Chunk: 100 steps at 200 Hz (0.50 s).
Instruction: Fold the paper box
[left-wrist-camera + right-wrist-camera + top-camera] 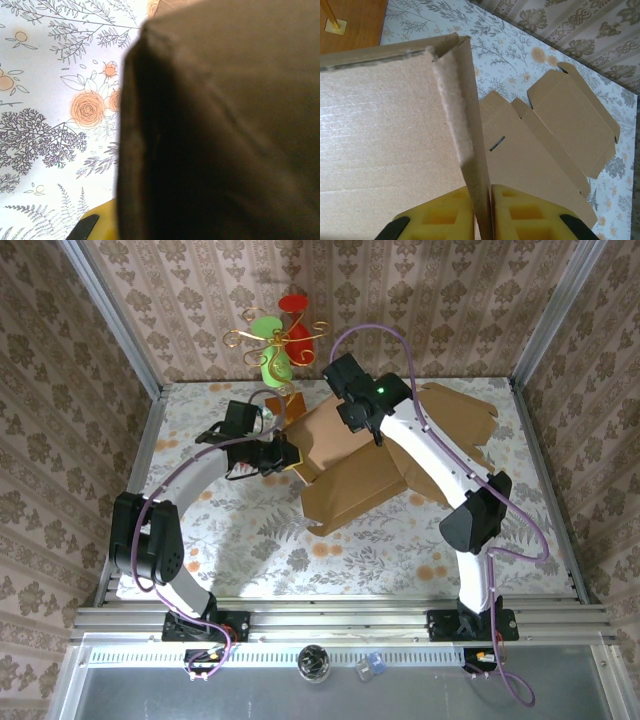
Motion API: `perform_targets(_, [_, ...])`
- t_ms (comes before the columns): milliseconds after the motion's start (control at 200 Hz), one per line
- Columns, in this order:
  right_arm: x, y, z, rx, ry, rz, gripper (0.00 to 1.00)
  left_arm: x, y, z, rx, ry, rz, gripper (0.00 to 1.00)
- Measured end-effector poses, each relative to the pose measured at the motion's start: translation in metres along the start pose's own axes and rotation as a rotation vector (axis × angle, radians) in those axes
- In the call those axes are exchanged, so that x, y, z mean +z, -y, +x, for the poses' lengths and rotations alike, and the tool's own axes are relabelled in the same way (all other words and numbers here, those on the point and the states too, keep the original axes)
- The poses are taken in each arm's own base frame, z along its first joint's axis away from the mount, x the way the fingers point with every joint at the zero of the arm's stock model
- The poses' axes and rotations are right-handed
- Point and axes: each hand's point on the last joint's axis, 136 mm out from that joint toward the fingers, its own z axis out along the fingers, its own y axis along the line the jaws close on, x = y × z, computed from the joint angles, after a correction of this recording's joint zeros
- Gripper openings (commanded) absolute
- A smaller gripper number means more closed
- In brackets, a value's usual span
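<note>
So far the box sits mid-table, only partly formed. One side wall stands upright, pinched between the pads of the right gripper, while wide flaps lie flat on the table. The left gripper is closed tight, seemingly on the box's left edge. Most folds remain.

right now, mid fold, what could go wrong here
The right hand pinches just the thin raised wall of the brown cardboard box; the grip may slip or crease it. The gold wire ornament with red and green shapes stands close behind the box, so a swing could topple it.
</note>
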Motion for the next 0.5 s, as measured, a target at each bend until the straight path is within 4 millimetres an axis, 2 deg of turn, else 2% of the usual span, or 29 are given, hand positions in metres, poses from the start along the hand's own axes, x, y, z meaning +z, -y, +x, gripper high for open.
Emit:
perform_targets(80, [0.004,0.0,0.001,0.005,-0.012,-0.004,0.23,0.0,0.001,-0.001,0.002,0.002,0.001,0.0])
perform_targets(205, [0.009,-0.001,0.004,0.002,-0.032,-0.006,0.24,0.0,0.002,0.0,0.004,0.001,0.002,0.0])
perform_targets(500, [0.004,0.009,0.001,0.012,-0.033,0.026,0.11,0.001,0.006,-0.001,0.016,0.002,0.009,0.0])
